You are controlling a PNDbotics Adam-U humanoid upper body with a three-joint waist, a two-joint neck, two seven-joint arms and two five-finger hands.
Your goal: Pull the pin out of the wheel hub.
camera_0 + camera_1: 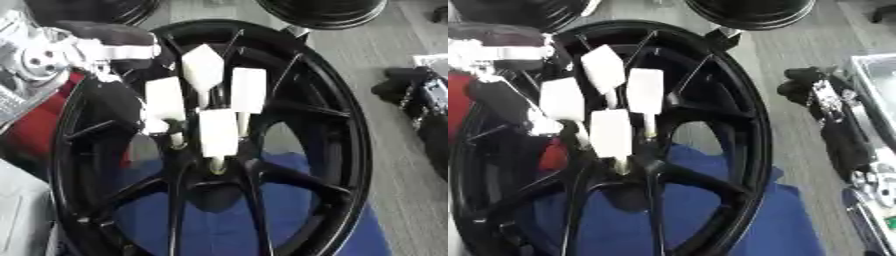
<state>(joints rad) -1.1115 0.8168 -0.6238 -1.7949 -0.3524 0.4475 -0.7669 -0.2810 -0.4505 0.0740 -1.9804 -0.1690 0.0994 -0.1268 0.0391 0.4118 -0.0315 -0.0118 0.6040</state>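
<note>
A black wheel hub (262,100) is seen lying on a blue mat (219,220). Four white-handled pins (218,132) stand upright at its centre, close together. The left hand (131,100) is at the leftmost pin (164,100); whether its fingers are closed on it cannot be told. The right hand (820,100) hangs beside the rim, its fingers indistinct. The pins are judged light and rigid, best held by the flat handle. A tray (877,75) at right is noted, contents unclear.
</note>
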